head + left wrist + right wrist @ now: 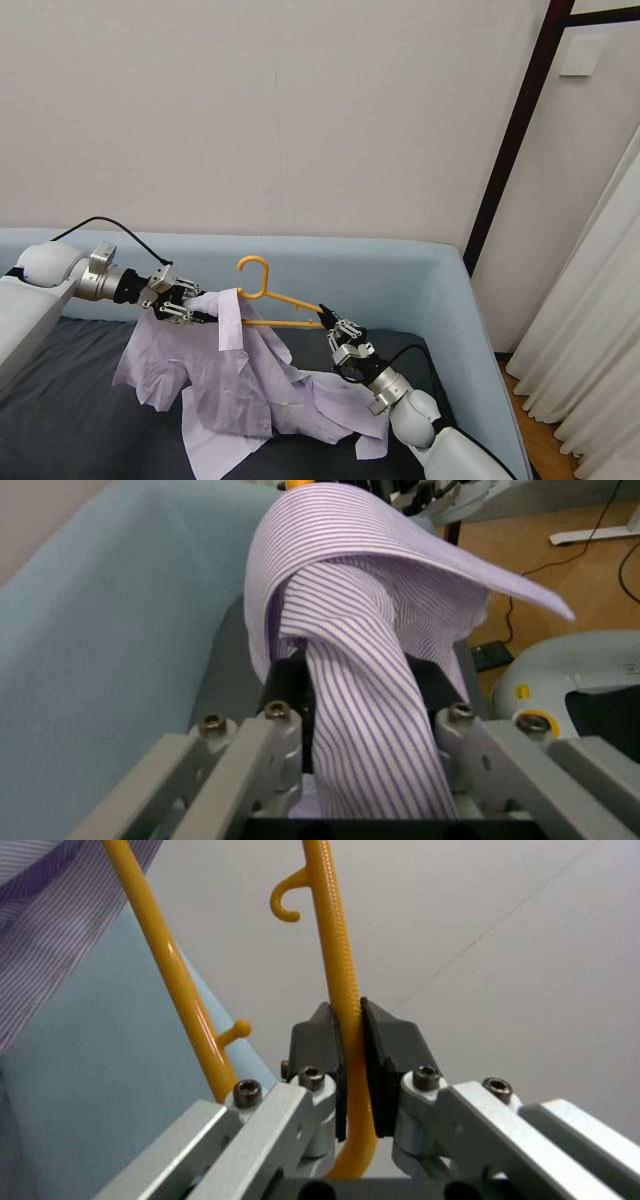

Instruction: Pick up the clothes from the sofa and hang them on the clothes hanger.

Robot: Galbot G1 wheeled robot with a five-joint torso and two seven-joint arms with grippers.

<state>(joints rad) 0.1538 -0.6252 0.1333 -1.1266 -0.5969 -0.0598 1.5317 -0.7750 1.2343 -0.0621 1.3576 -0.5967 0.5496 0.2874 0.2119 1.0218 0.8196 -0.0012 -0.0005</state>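
A lilac striped shirt [240, 385] hangs in the air over the dark sofa seat, its lower part trailing on the cushion. My left gripper [188, 306] is partly open and closing on the shirt's collar edge [370, 727], holding it up against the left end of the hanger. The yellow plastic hanger [268, 296] lies nearly level above the seat, hook upward, one end under the shirt fabric. My right gripper [334, 330] is shut on the hanger's other end, its pads [385, 1054] clamped on the yellow bar [340, 975].
The sofa has a pale blue back and arm [440, 290] around a dark grey seat [70, 400]. A white wall rises behind. A dark door frame [510, 140] and white curtains [600, 330] stand to the right, beyond the sofa arm.
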